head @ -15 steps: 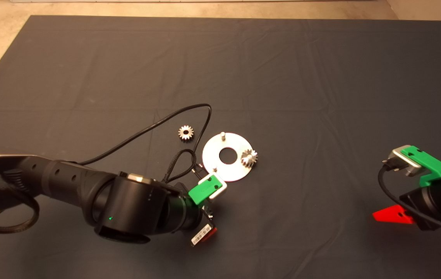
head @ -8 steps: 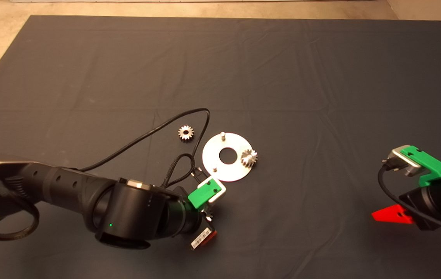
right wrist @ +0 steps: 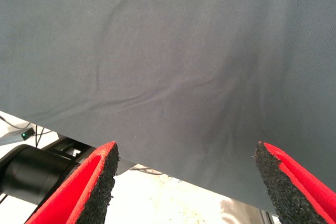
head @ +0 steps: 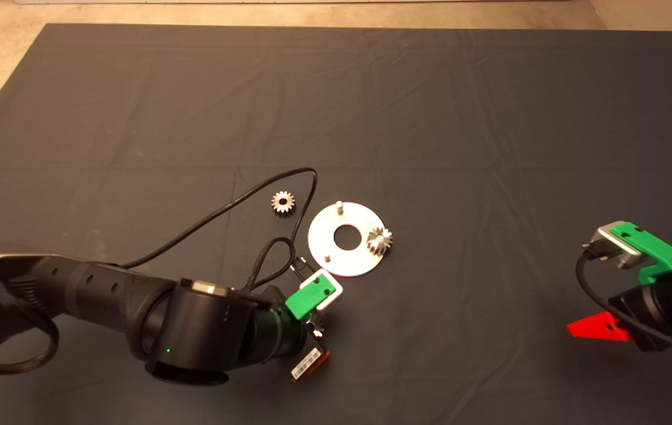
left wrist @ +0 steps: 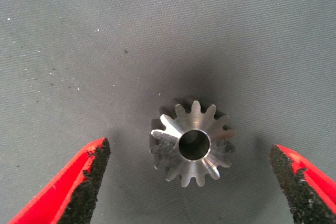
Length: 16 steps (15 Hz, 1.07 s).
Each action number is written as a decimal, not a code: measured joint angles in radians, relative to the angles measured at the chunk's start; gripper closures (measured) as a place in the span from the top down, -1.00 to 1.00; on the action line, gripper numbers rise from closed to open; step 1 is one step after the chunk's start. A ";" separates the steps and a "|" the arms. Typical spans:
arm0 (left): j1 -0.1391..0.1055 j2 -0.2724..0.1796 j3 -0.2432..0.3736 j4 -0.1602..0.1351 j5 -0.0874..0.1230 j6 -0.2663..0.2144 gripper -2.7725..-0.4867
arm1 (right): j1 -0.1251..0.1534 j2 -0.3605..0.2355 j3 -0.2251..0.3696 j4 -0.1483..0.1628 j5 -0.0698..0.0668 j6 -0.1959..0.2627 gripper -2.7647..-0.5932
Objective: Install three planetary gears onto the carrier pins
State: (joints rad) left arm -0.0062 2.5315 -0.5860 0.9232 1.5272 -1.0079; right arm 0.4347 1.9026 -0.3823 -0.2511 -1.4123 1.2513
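The left gripper (left wrist: 191, 182) hangs low over the dark mat (head: 430, 118) near its front edge, its two red fingers (left wrist: 79, 182) spread wide with nothing between their black pads yet. Centred in that gap lies a small silvery-grey metal spur gear (left wrist: 193, 142), flat on the cloth with its bore facing up; the fingers stand well clear of its teeth on both sides, placed so that closing would seem to pinch it squarely. From the head view this gear is mostly hidden beneath the green gripper body, so its exact spot there is hard to tell.

Just beyond it sits the flat round silver disc (head: 344, 260) with a central hole. It carries three carrier pins: two short thin posts stand bare, one at the near left rim (head: 327, 258) and one at the far rim (head: 339, 205), and the third is already covered by a second gear (head: 380, 240) seated on the right side. A third gear (head: 282, 202) lies loose on the mat just past the disc's left edge, beside a looping black cable (head: 241, 195).

So one gear of three is mounted, two remain.

The right gripper (right wrist: 186, 182) waits off at the mat's right edge, fingers apart and empty.
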 joint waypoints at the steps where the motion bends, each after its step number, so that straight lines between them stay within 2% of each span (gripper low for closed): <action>1: 0.002 0.000 -0.001 0.003 0.000 0.000 0.42 | 0.000 0.000 0.000 0.000 0.000 0.000 0.22; 7: 0.020 -0.008 -0.001 0.047 0.000 0.000 0.28 | 0.000 0.000 0.000 0.000 0.001 0.000 0.22; 8: 0.020 -0.010 -0.001 0.053 0.000 0.000 0.19 | 0.000 0.000 0.000 0.000 0.001 0.000 0.22; 11: 0.024 -0.010 -0.001 0.072 0.000 0.000 0.12 | 0.000 0.000 0.000 0.000 0.001 0.000 0.22; 12: 0.028 -0.010 -0.001 0.075 -0.001 0.000 0.03 | 0.000 0.000 0.000 0.000 0.000 0.000 0.22; 16: 0.031 -0.015 0.000 0.091 -0.002 0.000 -0.01 | 0.000 0.000 0.000 0.000 0.001 0.000 0.22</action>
State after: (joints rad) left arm 0.0245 2.5162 -0.5864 1.0145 1.5255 -1.0079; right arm 0.4349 1.9026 -0.3823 -0.2511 -1.4115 1.2511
